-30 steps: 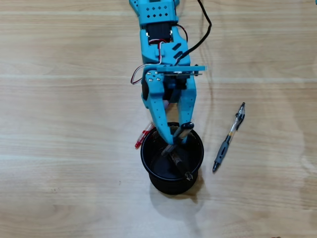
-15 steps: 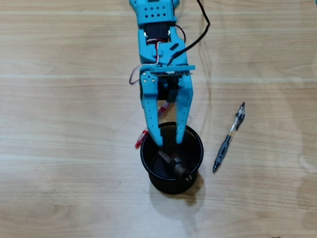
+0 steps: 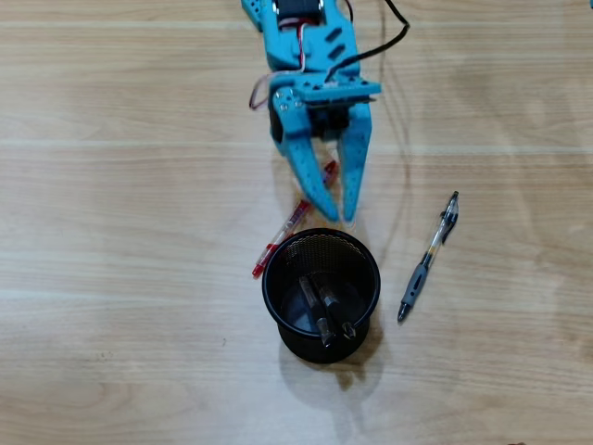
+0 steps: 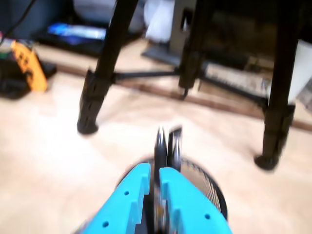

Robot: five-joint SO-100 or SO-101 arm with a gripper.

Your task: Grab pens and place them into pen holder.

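A black mesh pen holder (image 3: 371,306) stands on the wooden table with two dark pens (image 3: 322,311) in it. My blue gripper (image 3: 339,213) hangs just behind the holder's rim, jaws a narrow gap apart, nothing visibly gripped. A red pen (image 3: 289,222) lies flat on the table left of the holder and runs under my finger on that side. A black and clear pen (image 3: 428,260) lies to the right of the holder. In the blurred wrist view the gripper (image 4: 155,168) points at the holder (image 4: 204,183), and the two pens (image 4: 161,144) stick up behind the jaws.
A black cable (image 3: 400,37) loops from the arm across the table on the right. In the wrist view black tripod legs (image 4: 97,92) stand on the far side of the table, another leg (image 4: 275,122) on the right, and an orange object (image 4: 27,63) lies at far left.
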